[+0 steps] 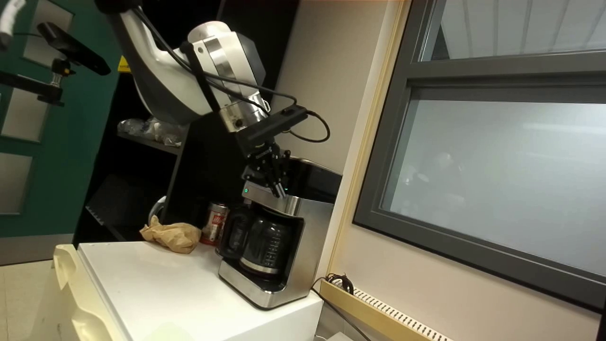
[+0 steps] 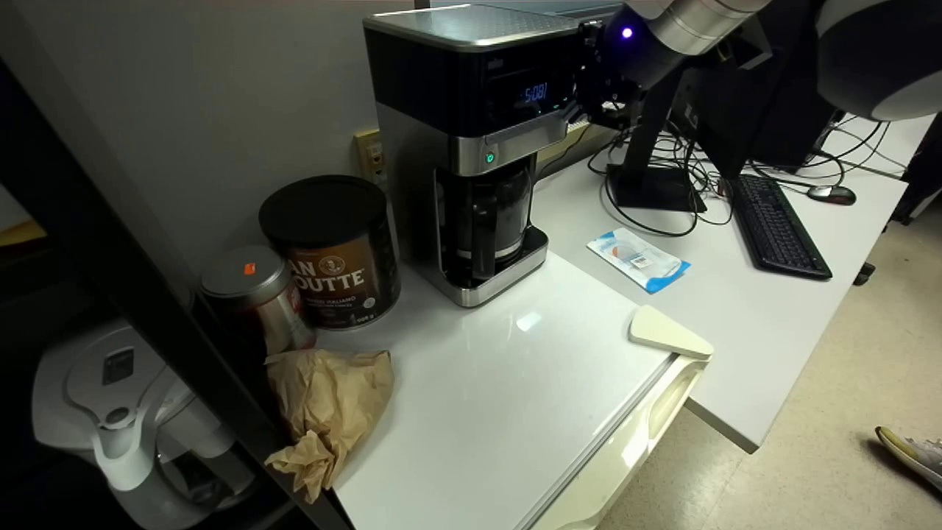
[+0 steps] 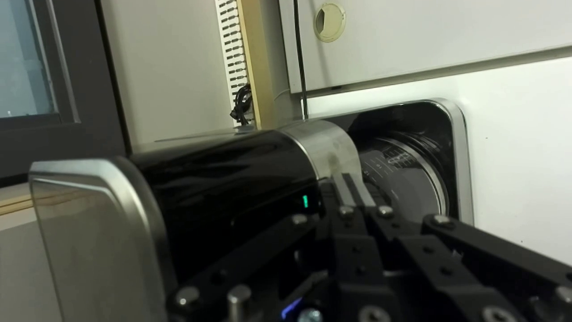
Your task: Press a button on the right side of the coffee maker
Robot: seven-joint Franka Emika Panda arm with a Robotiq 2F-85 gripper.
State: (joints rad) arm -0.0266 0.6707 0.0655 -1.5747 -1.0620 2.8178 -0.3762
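The black jointed tool (image 3: pixel 352 190), fingertips together, empty, is at the front of the boxy black-and-silver coffee maker (image 1: pixel 315 241).

In an exterior view, the white-and-dark-grey jointed arm (image 1: pixel 177 80) slants down from the upper left to a silver metal wrist (image 1: pixel 244 112); below, the black gripper (image 3: pixel 351 190) points downward, silver-tipped fingers (image 3: pixel 342 190) together (side by side in the wrist view).
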